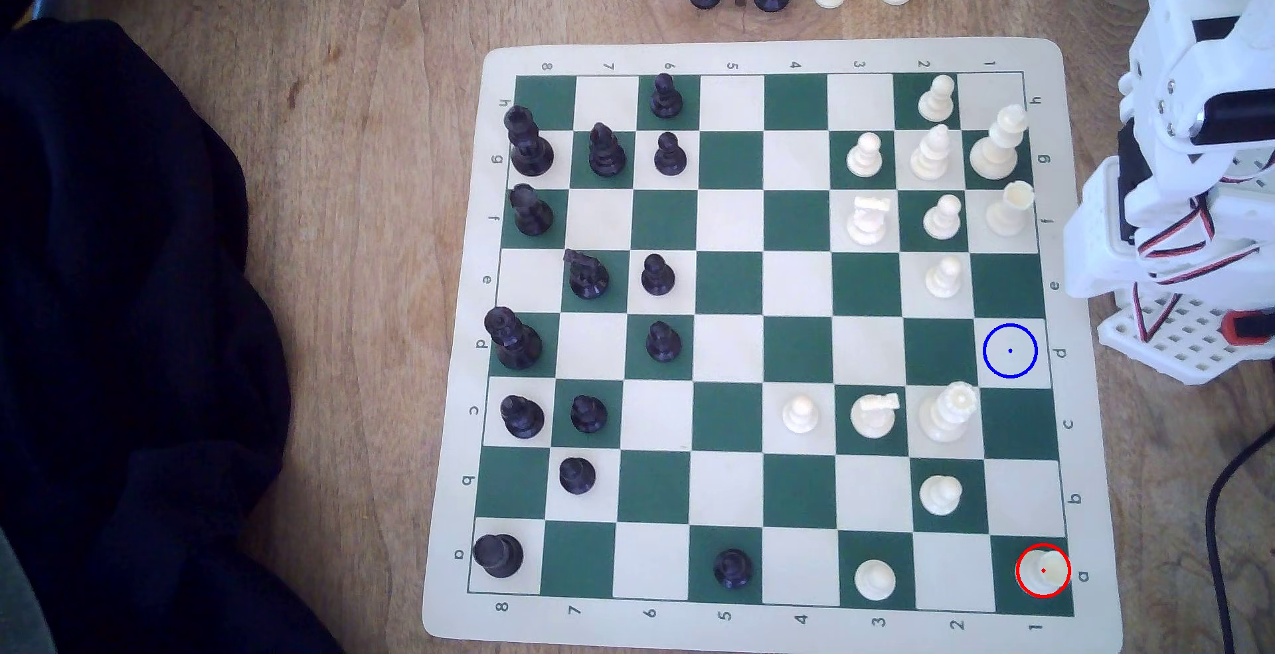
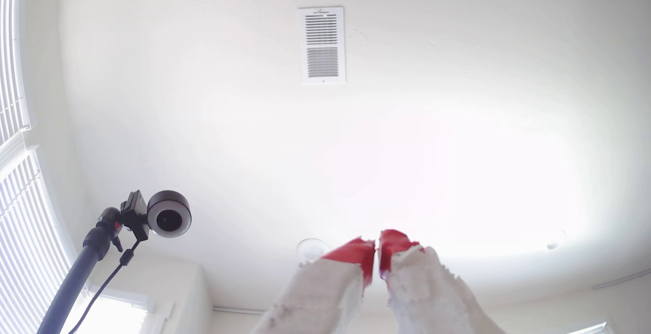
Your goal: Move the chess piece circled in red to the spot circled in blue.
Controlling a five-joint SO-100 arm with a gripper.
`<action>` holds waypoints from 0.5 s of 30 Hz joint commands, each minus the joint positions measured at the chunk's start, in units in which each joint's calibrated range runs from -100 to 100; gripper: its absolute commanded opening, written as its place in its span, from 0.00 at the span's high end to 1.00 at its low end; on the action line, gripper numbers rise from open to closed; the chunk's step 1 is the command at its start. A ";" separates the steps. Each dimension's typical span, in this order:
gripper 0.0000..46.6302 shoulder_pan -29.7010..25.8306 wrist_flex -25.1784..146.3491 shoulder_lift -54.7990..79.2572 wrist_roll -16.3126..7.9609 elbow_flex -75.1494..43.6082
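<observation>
The small cream-white rook (image 1: 1042, 570) stood on the red-circled dark green corner square, well apart from the blue-circled cream square (image 1: 1010, 350); the red-tipped white gripper (image 2: 377, 246) pointed ceilingward, fingers together, empty

table (image 1: 310, 144): grained wood | board (image 1: 773, 55): matt vinyl-like mat | chess piece (image 1: 1043, 572): smooth cream plastic | arm (image 1: 1187, 144): white plastic

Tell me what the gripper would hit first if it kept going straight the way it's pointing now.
Nothing close, it seems. In the wrist view the gripper, red-tipped jaws together, points up at the ceiling; that bare surface looks first in line, though depth is unclear. The chess piece sits on the board, untouched.
</observation>
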 commanded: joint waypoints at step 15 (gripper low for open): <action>1.00 -3.26 -1.46 0.06 -0.88 -7.26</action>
